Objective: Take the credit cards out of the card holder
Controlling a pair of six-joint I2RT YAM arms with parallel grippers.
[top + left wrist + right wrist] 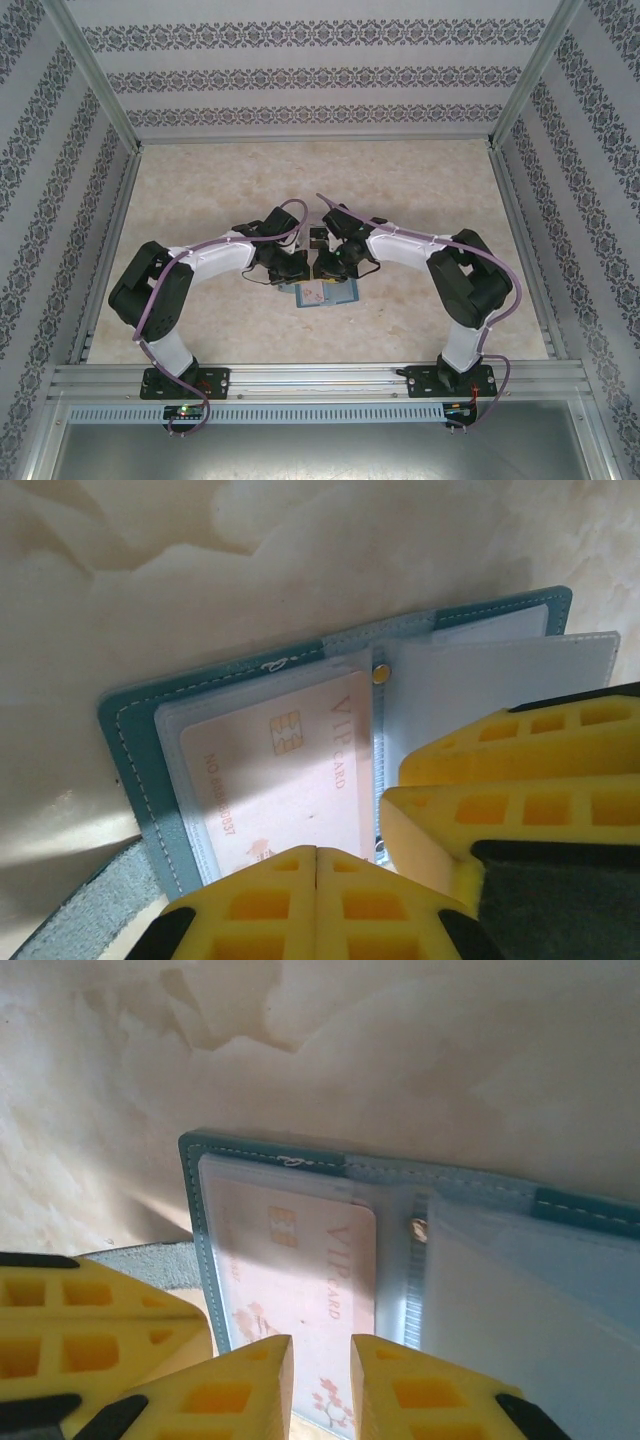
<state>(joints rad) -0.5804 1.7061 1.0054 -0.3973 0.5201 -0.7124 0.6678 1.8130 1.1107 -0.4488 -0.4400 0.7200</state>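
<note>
Pale credit card (300, 1280), printed "VIP CARD", sits in stitched teal card holder (190, 1210). Left gripper (316, 865) closed; right gripper (320, 1348) narrowly parted, contact with card unclear.

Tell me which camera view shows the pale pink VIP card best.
The left wrist view: the pale pink VIP card sits large, chip, lettering and number legible through its clear sleeve. The right wrist view shows it fainter, its number illegible. The top external view gives a tiny pale patch in the teal card holder.
</note>
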